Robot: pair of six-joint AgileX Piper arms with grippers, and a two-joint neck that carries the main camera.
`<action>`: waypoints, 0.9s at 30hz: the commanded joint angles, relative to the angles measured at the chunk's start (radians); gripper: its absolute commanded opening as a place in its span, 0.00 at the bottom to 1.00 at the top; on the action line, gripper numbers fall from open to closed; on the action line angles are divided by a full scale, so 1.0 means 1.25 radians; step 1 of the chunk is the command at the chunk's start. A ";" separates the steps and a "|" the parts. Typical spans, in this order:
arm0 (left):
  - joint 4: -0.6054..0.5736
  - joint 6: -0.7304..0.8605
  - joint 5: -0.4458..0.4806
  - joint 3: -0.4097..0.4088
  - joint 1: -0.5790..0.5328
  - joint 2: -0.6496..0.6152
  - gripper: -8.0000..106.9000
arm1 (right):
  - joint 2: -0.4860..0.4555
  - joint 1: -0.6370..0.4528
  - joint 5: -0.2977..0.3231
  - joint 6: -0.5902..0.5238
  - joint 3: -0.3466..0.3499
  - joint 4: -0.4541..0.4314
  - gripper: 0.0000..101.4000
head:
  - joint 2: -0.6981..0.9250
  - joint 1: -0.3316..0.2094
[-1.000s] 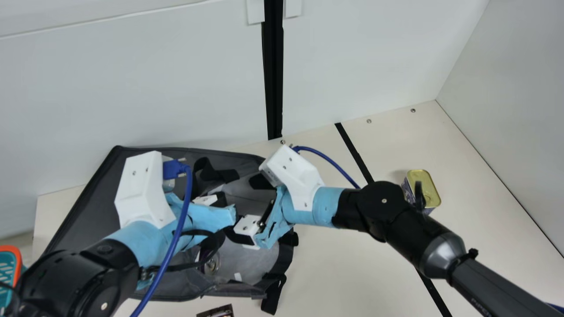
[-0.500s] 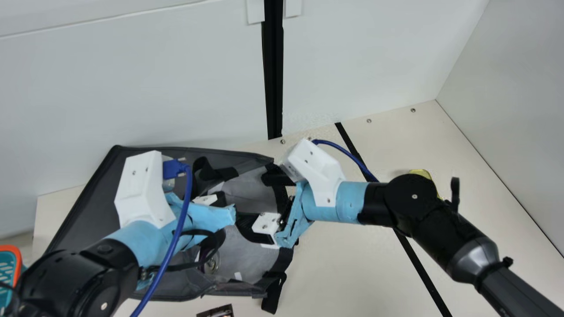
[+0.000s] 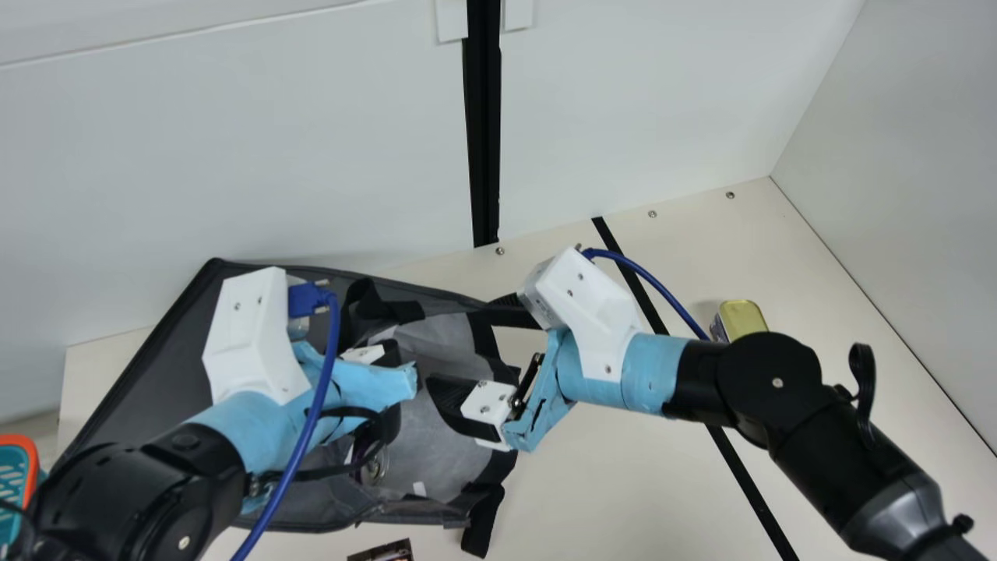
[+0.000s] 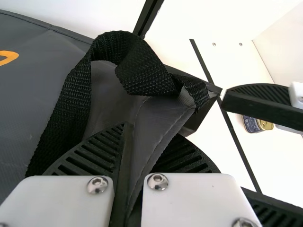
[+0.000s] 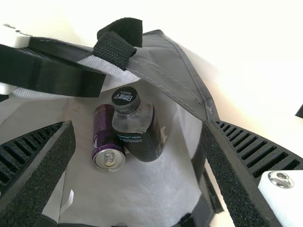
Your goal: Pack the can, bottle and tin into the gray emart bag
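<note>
The gray bag (image 3: 448, 456) lies with its mouth to the right. My left gripper (image 3: 382, 358) is over it; in the left wrist view the left gripper (image 4: 130, 156) is shut on a fold of the bag's edge beside a black strap. At the mouth, my right gripper (image 3: 466, 343) is open; in the right wrist view nothing is between the fingers of the right gripper (image 5: 137, 127), and the bag's inside lies beyond them. The purple can (image 5: 108, 142) and dark bottle (image 5: 139, 127) are side by side in the bag. The tin (image 3: 741, 319) stands on the table, partly behind my right arm.
A teal and orange basket (image 3: 17, 483) is at the left edge. A small dark package (image 3: 382, 552) lies at the bottom edge, in front of the bag. White walls (image 3: 234, 140) rise behind the table, and a black strip (image 3: 752, 491) crosses the tabletop.
My right gripper has moved right, from over the bag to its mouth. The bag's rear rim has shifted a little to the right and forward. My left arm has stayed in place.
</note>
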 commanded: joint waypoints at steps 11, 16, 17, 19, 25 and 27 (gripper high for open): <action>0.000 0.000 0.000 0.000 0.000 0.000 0.16 | -0.079 0.000 -0.058 0.111 0.015 -0.108 0.90 | -0.001 -0.018; 0.000 0.000 0.000 0.000 0.000 0.000 0.16 | -0.108 -0.011 -0.066 0.153 0.019 -0.157 0.90 | -0.001 -0.018; 0.000 0.000 0.000 0.000 0.000 0.000 0.16 | -0.113 -0.014 -0.067 0.162 0.019 -0.167 0.90 | -0.001 -0.018; 0.000 0.000 0.000 0.000 0.000 0.000 0.16 | -0.122 -0.020 -0.069 0.177 0.018 -0.185 0.90 | -0.001 -0.018; 0.000 0.000 0.000 0.000 0.000 0.000 0.16 | -0.149 -0.038 -0.071 0.221 0.014 -0.242 0.90 | -0.001 -0.018; 0.000 0.000 0.000 0.000 0.000 0.000 0.16 | -0.158 -0.045 -0.072 0.234 0.012 -0.261 0.90 | -0.001 -0.018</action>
